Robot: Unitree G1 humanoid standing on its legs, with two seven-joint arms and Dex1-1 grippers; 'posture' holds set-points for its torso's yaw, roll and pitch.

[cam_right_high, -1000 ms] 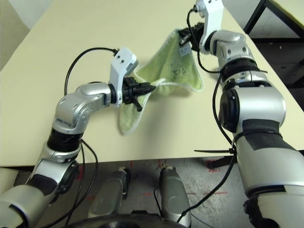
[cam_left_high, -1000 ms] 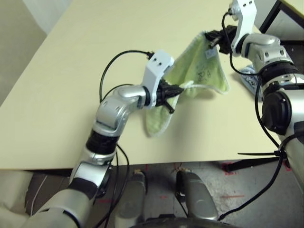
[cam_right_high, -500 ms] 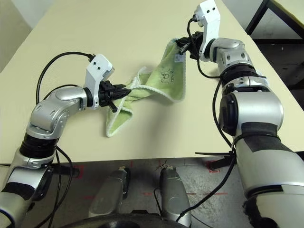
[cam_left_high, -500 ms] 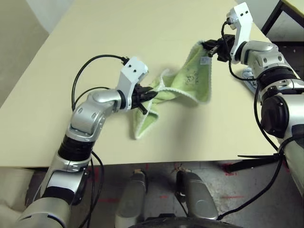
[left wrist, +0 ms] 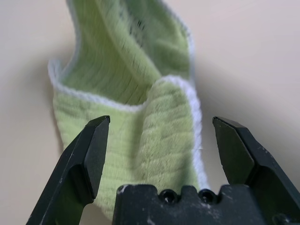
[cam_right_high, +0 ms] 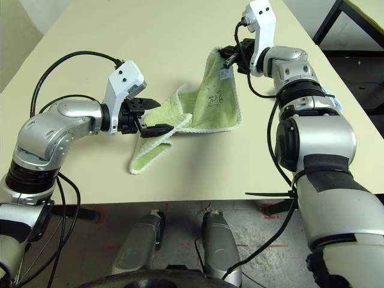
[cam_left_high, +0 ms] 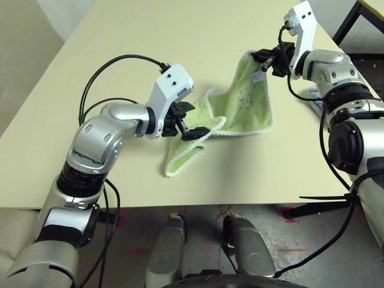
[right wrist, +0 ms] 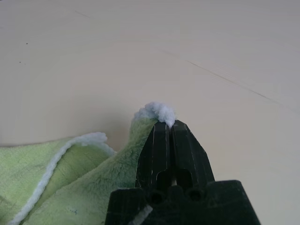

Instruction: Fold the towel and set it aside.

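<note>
Since a second ago the left tool (cam_left_high: 191, 120) has let go and drawn back toward the robot's left, its fingers now spread wide with the towel's (cam_left_high: 240, 108) lower fold lying just ahead of them, slumped onto the tabletop (cam_left_high: 120, 48). Clenched on the far top corner, the right tool (cam_left_high: 264, 58) holds that end of the light green washcloth raised — so the cloth runs diagonally from high at the right down to the near left. For a re-grasp, the left tool is the nearer one — the white-edged loose corner lies straight off its fingertips.
</note>
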